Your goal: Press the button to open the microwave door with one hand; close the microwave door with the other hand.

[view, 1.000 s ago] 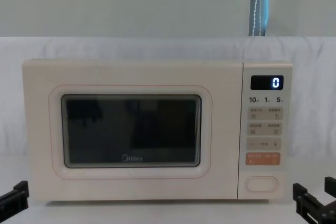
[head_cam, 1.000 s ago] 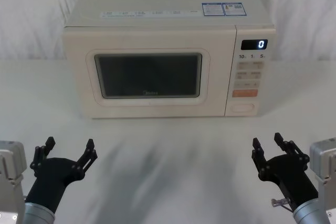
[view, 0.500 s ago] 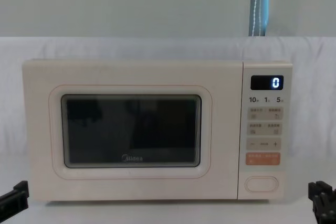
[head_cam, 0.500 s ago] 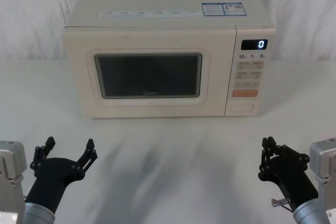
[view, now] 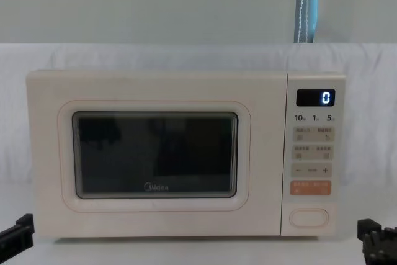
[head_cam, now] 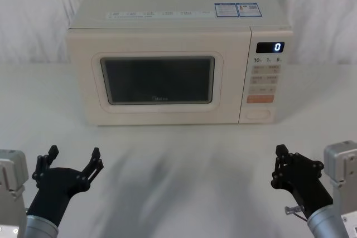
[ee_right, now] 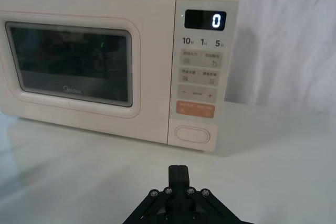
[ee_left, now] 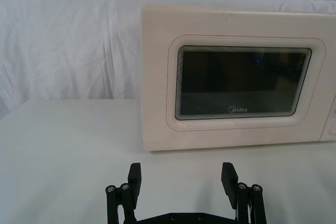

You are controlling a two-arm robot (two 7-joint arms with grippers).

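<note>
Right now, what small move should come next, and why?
Probably the right gripper should reach forward toward the button. Its fingers are shut, suited to poking; the microwave door is closed, and the button lies ahead on its side. The left gripper waits open.

head: above, downward | chest: low, level | all share microwave door (head_cam: 159, 79)

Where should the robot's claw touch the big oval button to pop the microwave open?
Probably straight from the front, on the middle of the oval button, below the orange key. It lies flat in the panel, so press, don't grab. The shut right gripper faces it with a narrow tip.
</note>
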